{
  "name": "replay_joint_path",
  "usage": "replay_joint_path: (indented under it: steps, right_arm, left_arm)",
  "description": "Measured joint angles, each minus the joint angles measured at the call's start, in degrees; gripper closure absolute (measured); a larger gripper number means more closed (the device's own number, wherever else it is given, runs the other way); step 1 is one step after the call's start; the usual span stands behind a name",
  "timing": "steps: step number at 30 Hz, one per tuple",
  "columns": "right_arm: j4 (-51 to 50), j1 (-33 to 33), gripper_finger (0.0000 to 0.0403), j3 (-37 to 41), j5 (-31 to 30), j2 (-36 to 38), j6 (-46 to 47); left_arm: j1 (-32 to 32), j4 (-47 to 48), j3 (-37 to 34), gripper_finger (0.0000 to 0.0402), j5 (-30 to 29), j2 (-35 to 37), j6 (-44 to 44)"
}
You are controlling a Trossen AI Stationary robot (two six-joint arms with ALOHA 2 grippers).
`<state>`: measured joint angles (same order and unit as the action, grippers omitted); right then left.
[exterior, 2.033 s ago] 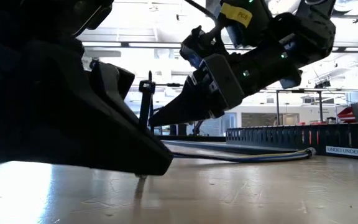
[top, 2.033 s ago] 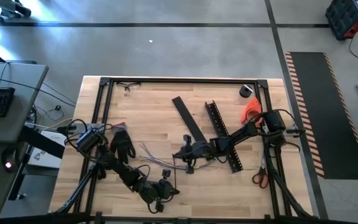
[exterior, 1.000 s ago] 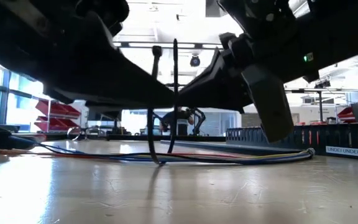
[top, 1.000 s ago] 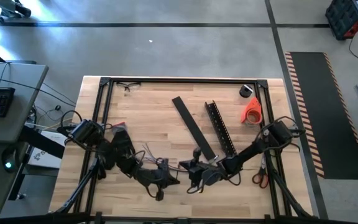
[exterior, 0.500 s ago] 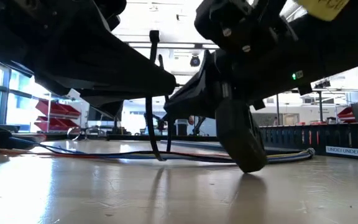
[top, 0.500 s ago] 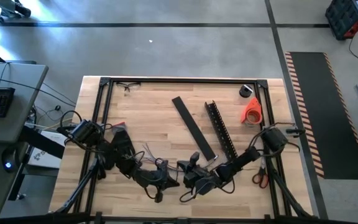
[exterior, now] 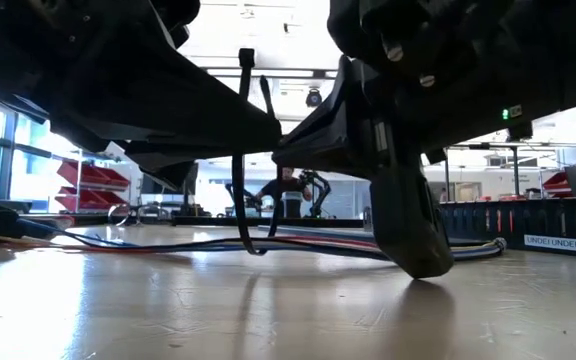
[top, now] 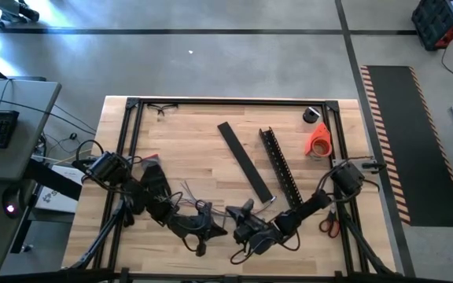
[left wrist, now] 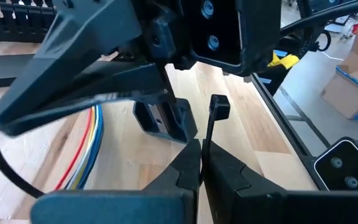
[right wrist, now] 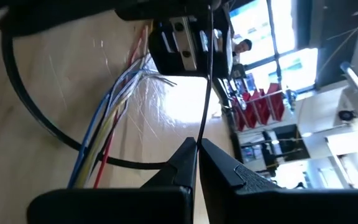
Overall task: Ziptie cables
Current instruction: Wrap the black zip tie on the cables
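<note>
Looking down from above, I see the thin, flexible cables [top: 185, 191], a loose bundle of very fine wires, lying on the wooden table [top: 195, 145] near its front edge, fanned at one end beside the left arm. From table height the bundle [exterior: 168, 247] runs flat across the boards in red, blue and pale strands. In my right wrist camera the strands [right wrist: 114, 109] show blue, yellow, red and whitish, splaying into bare pale tips.

A thin black zip tie [exterior: 246, 160] loops under the bundle and stands up between the two grippers. My left gripper [left wrist: 200, 167] has its jaws pressed together on the tie's upright end, just below the square head. My right gripper [right wrist: 197, 149] is likewise clamped on the tie's thin tail. In the high view the left gripper [top: 205, 222] and the right gripper [top: 241, 222] sit just beside each other over the cables.

Compared with half a second ago, the right arm has pulled slightly further toward the front edge of the table, and in the low view its jaw tips now sit slightly higher above the boards. The left arm, the cables, the flat black strip [top: 244, 161] and the long black slotted channel bar [top: 280, 167] lie as they did.
</note>
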<state>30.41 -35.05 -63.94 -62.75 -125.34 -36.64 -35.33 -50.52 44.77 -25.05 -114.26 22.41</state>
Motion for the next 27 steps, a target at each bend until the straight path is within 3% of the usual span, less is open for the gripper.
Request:
replay_joint_path:
  steps: [27]
  right_arm:
    - [-0.6, 0.0, 0.0403, -0.9, 0.2, -0.1, -4.0]
  left_arm:
    - [0.1, 0.0, 0.0, 0.0402, -0.5, 0.0, 0.2]
